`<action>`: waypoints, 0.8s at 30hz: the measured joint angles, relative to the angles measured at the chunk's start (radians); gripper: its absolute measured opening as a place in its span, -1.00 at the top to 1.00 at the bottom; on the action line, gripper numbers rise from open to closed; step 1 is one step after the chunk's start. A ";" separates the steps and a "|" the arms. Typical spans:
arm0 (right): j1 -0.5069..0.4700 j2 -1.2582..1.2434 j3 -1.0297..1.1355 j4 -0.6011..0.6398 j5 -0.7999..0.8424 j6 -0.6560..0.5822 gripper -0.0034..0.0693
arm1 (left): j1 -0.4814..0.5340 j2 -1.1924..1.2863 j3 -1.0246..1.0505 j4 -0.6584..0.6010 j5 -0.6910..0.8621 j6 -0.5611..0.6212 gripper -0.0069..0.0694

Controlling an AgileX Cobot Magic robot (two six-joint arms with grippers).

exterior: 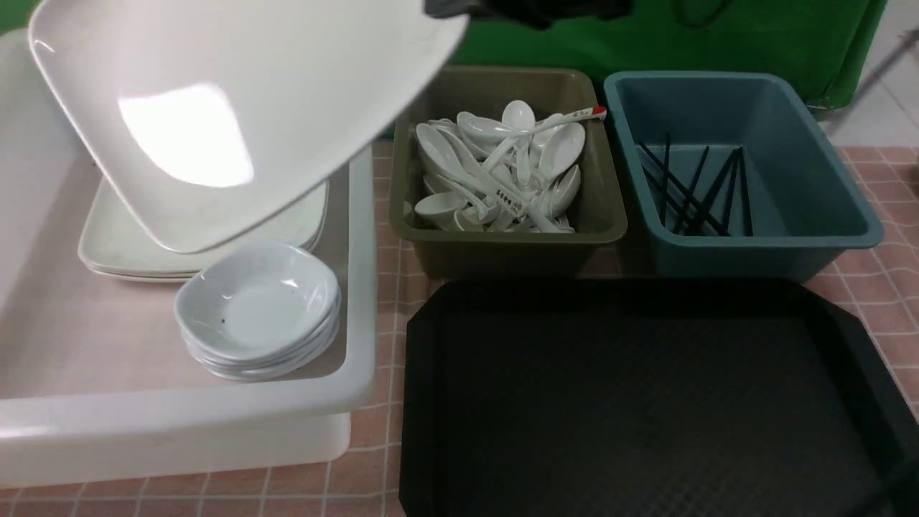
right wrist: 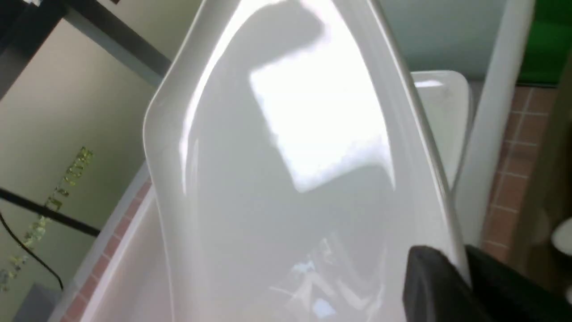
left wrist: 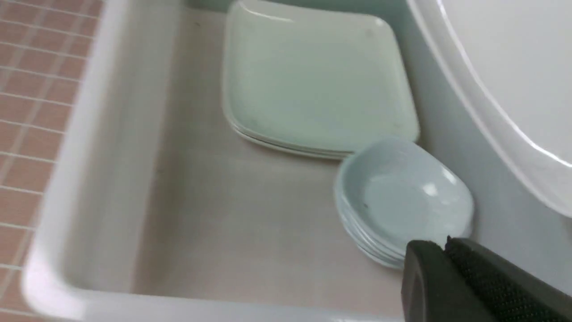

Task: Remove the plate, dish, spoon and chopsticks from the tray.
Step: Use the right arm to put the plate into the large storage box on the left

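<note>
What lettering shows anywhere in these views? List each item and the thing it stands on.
Nothing can be read outright.
Black printed characters on a white ceramic soup spoon's handle in the olive plastic tub: too small to read.
Small dark marks beside the red tip of another white spoon: too small to read.
Yellowish marks on the beige wall in the right wrist view: blurred, unreadable.

You were looking at a staged dish-sorting station rather than a working kitchen. A green backdrop [exterior: 646, 43] closed off the rear. A pink checked tablecloth [exterior: 883, 287] covered the table. Sorting tubs stood in a row on it: a white tub [exterior: 359, 287] with stacked plates and dishes, an olive tub [exterior: 502, 237] of spoons, and a blue tub [exterior: 790, 237] of chopsticks.
</note>
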 joint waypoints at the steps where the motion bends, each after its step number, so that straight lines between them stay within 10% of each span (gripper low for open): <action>1: 0.015 0.043 -0.038 -0.012 -0.023 0.029 0.70 | 0.000 0.000 -0.017 0.021 0.015 -0.012 0.77; 14: 0.106 0.477 -0.363 -0.023 -0.316 0.455 0.70 | 0.000 0.000 -0.039 0.027 0.069 -0.039 0.72; 24: 0.106 0.544 -0.363 -0.052 -0.332 0.542 0.70 | 0.000 0.000 -0.039 -0.010 0.069 -0.039 0.67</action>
